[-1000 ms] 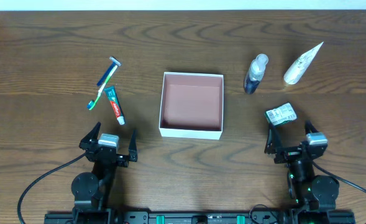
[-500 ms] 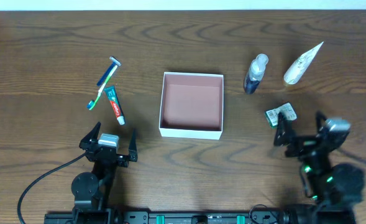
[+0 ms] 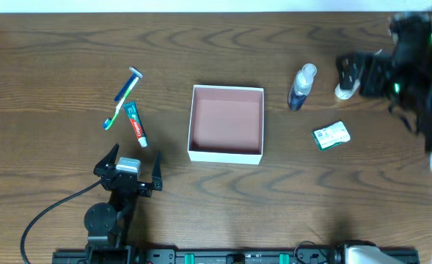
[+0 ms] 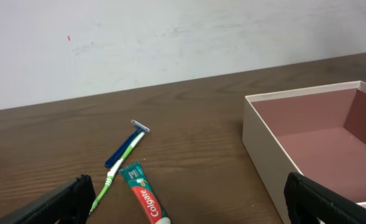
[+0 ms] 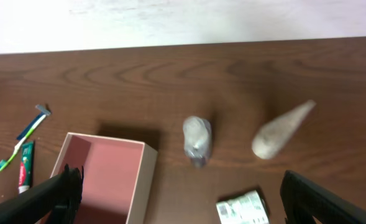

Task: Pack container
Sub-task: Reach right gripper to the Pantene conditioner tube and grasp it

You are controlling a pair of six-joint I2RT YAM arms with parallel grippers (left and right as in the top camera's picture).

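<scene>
White-walled container (image 3: 225, 155) with pinkish-brown inside, green-and-red toothpaste tube (image 3: 135, 124), green-and-white toothbrush (image 3: 119, 110), blue razor (image 3: 125, 86), clear bottle (image 3: 301, 88) darkening to blue, white squeeze tube (image 5: 281, 130), green-and-white packet (image 3: 331, 136), dark brown wood-grain table (image 3: 54, 51)

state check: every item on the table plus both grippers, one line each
Square white-walled container with pinkish-brown inside: open-topped, empty.
Green-and-red toothpaste tube: lying flat, outside the container.
Green-and-white toothbrush: lying flat.
Blue razor: lying flat, against the toothbrush.
Dark-blue bottle with clear cap: capped.
White tapered tube: lying flat.
Green-and-white packet: lying flat.
Left gripper: open, empty.
Right gripper: open, empty.
</scene>
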